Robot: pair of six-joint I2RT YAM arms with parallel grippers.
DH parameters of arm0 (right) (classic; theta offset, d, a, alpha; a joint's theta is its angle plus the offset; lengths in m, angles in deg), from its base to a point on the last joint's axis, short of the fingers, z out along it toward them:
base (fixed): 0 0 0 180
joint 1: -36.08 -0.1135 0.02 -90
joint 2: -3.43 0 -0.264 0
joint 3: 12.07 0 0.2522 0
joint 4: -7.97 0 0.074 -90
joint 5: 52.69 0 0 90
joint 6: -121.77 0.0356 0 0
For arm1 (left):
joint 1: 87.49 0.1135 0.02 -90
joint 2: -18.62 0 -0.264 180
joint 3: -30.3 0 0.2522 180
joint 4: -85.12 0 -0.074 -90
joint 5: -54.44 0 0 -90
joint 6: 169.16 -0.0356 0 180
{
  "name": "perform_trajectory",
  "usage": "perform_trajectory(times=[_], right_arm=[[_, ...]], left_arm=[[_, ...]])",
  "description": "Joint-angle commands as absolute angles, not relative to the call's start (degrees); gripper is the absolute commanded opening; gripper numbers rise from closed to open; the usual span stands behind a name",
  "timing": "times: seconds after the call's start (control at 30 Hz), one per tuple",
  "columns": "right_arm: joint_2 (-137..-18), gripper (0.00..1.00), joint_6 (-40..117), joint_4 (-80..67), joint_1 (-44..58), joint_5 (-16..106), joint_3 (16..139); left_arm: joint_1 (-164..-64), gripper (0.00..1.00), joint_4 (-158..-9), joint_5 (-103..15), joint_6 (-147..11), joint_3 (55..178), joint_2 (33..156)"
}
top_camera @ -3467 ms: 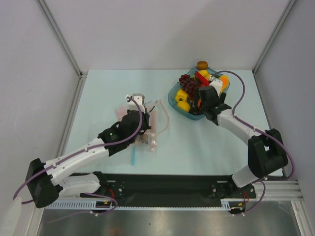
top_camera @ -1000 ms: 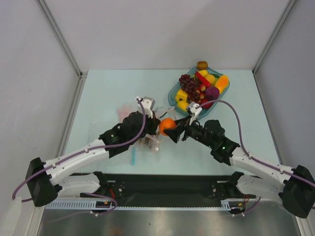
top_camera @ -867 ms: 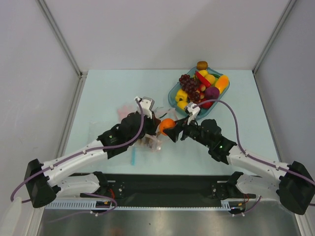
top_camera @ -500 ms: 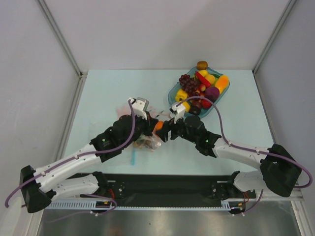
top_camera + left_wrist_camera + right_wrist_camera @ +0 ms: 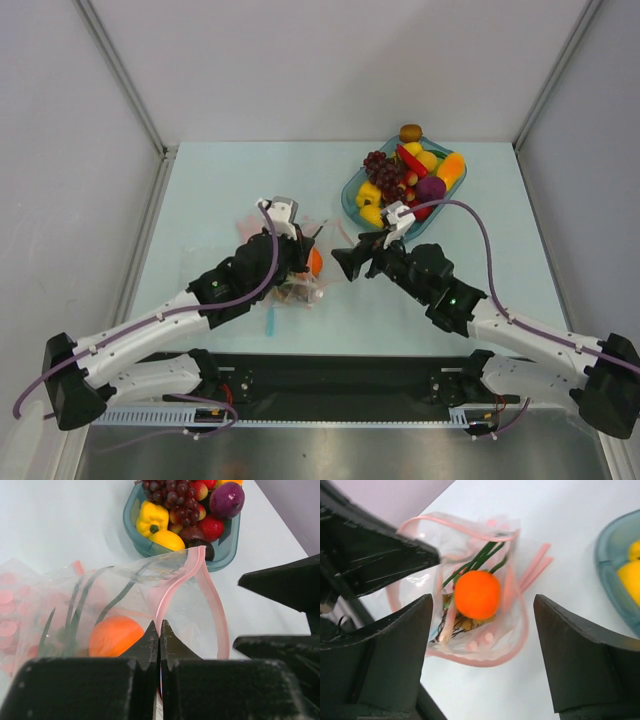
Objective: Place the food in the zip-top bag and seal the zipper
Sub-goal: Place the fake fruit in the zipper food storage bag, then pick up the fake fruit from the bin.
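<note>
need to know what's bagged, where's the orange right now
The orange lies inside the zip-top bag, seen through its open mouth in the right wrist view, beside the green stalk and left of the teal tray.

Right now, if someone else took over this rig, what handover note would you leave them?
The left gripper is shut on the zipper, holding the mouth of the zip-top bag open.
The right gripper is open and empty, beside that mouth.
Done: the orange and green stalk are inside the bag.
Left: the other food sits in the teal tray, and one brown piece is on the table behind it. Load it all, then seal the zipper.
</note>
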State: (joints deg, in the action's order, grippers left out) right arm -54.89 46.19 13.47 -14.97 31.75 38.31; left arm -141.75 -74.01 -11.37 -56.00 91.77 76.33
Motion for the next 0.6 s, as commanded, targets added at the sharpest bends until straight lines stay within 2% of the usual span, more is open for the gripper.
perform_trajectory(times=[0.0, 0.1, 0.23, 0.47, 0.57], right_arm=[[-53.2, 0.84, 46.5, 12.2, -14.9, 20.0, 37.6], [-52.6, 0.75, 49.2, 8.8, -12.8, 13.2, 38.1], [-52.1, 0.75, 53.0, 6.3, -7.8, 11.9, 37.9], [-54.7, 0.96, 54.0, 3.7, -0.8, 7.3, 38.3], [-56.7, 1.00, 54.1, 3.9, 2.7, 6.7, 39.0]], left_arm=[[-142.1, 0.00, -75.9, -7.4, -54.6, 92.0, 74.1], [-142.1, 0.00, -76.4, -7.1, -54.7, 91.1, 73.2], [-142.0, 0.01, -76.5, -7.3, -54.8, 91.1, 73.1], [-142.1, 0.00, -76.6, -8.0, -54.9, 91.0, 72.8], [-142.1, 0.00, -76.9, -8.6, -55.1, 90.8, 72.9]])
